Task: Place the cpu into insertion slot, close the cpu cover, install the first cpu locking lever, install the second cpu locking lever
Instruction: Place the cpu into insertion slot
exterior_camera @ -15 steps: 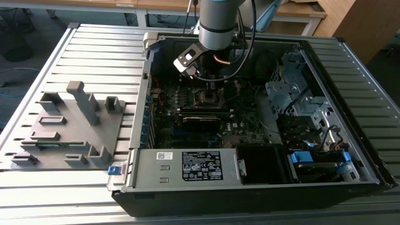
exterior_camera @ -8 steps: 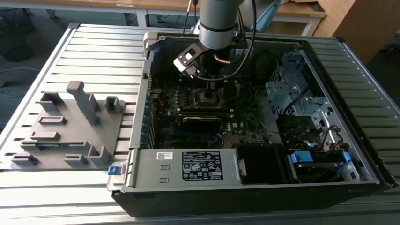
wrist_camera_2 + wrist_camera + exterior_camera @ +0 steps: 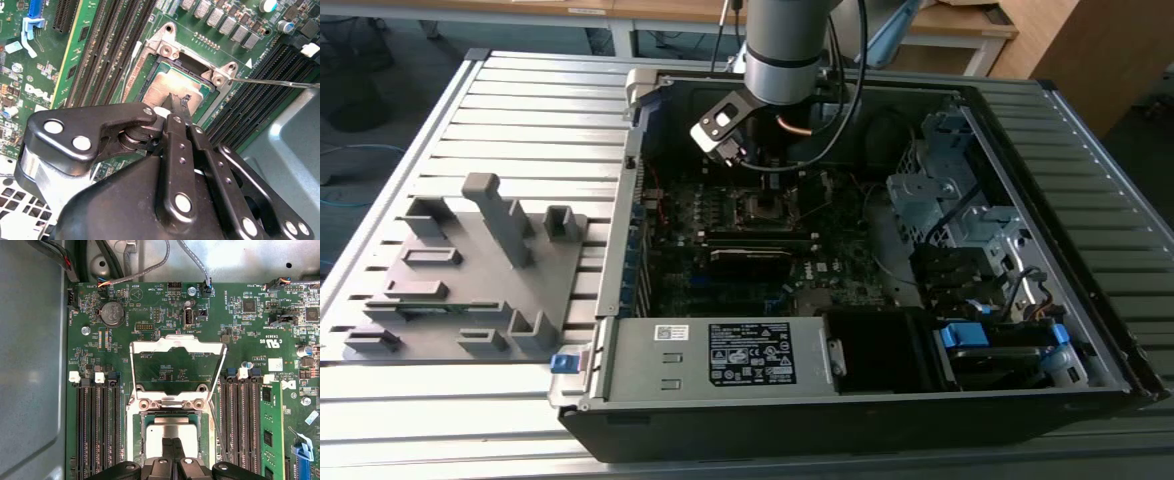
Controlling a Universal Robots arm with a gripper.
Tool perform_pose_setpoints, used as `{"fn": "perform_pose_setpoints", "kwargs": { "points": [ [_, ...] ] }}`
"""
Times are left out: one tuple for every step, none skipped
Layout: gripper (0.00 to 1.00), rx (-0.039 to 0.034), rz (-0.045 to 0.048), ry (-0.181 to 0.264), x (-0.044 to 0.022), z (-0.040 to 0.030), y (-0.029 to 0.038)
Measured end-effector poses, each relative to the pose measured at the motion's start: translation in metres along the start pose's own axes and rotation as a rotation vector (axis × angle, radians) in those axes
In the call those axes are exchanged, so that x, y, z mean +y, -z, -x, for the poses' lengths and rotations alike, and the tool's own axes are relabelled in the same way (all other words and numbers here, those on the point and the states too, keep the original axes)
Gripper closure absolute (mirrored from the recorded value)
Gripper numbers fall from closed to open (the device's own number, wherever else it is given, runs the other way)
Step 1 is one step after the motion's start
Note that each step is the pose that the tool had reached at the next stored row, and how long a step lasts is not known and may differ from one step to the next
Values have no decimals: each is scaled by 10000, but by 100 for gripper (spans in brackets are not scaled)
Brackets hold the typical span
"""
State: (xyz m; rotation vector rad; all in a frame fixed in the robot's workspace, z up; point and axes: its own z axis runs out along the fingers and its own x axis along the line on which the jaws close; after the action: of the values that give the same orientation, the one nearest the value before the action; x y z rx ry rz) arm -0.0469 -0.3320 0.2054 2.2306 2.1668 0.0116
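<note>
The cpu (image 3: 172, 431) (image 3: 172, 82), a flat square with a dull silver top, lies in the socket (image 3: 767, 207) on the green motherboard. My gripper (image 3: 174, 452) (image 3: 176, 107) (image 3: 763, 185) is shut, its two black fingers pressed together with the tips right over the cpu's top. Whether they touch it I cannot tell. The cpu cover (image 3: 175, 344), a thin silver frame, stands swung open on its hinge beyond the socket. A thin metal locking lever (image 3: 275, 82) (image 3: 215, 426) sticks out free beside the socket.
Black memory slots (image 3: 97, 430) flank the socket, with a green memory stick (image 3: 267, 425) in one. Cables (image 3: 150, 267) run along the case wall. The case holds a power supply (image 3: 720, 355) and drive cages (image 3: 947, 190). A grey fixture plate (image 3: 467, 270) lies outside the case.
</note>
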Motion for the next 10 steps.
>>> {"fn": "perform_pose_setpoints", "kwargs": {
  "points": [
    [90,1,6,-1,0,0,0],
    [90,2,18,-2,-1,-1,-1],
    [90,3,35,-3,-2,0,-1],
    [90,3,50,-2,-3,0,-1],
    [90,3,54,-1,-4,0,0],
    [90,3,55,0,-4,0,0],
    [90,2,55,0,-3,0,0],
    [90,3,56,-1,-4,0,0],
    [90,2,55,-1,-4,0,0],
    [90,2,55,-1,-5,0,0]
  ]
}}
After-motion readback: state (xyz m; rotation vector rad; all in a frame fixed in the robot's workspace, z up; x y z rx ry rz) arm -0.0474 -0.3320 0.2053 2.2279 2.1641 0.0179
